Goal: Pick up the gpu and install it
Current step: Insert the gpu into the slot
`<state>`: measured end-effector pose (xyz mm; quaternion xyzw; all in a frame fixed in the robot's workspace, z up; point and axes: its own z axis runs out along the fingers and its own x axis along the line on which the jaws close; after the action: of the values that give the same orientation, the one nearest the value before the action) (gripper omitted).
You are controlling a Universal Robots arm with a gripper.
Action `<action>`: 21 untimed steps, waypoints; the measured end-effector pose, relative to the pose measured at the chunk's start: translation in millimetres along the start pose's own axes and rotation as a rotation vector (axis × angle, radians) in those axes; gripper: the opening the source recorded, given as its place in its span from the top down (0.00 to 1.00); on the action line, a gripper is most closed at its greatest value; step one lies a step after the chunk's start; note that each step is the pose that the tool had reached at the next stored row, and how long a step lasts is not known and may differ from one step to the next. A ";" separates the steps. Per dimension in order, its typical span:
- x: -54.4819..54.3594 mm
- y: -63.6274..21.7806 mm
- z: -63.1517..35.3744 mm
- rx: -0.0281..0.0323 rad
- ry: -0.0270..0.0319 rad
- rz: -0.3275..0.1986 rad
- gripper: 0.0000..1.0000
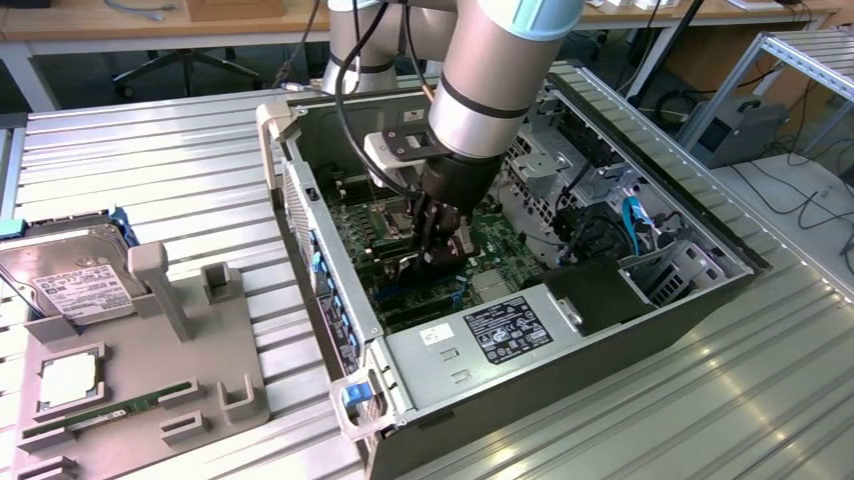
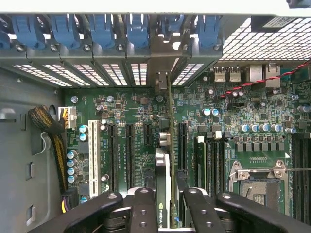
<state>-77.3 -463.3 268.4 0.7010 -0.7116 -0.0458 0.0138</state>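
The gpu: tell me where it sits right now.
The green gpu card stands on edge between the black tool's fingers inside the open grey computer case, over the green motherboard's black expansion slots, its silver bracket toward the blue-clipped rear wall.

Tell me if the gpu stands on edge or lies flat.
On edge: the gpu stands upright between the tool fingers, over the motherboard slots.

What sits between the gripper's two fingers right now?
The gpu, standing edge-on between the fingers above the motherboard, seen in the wrist view.
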 end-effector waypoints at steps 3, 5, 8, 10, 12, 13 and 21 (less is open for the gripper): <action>0.0 0.0 0.0 0.0000 0.0000 0.000 0.74; 0.0 0.0 0.0 0.0000 0.0000 0.000 0.74; 0.0 0.0 0.0 0.0000 0.0000 0.000 0.74; 0.0 0.0 0.0 0.0000 0.0000 0.000 0.73; 0.0 0.0 0.0 0.0000 -0.0001 0.000 0.67; 0.0 0.0 0.0 0.0000 -0.0001 0.000 0.60; 0.1 5.3 1.2 0.0305 -0.0110 -0.004 0.60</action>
<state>-82.7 -463.3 267.7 0.7024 -0.7107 -0.0389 -0.0010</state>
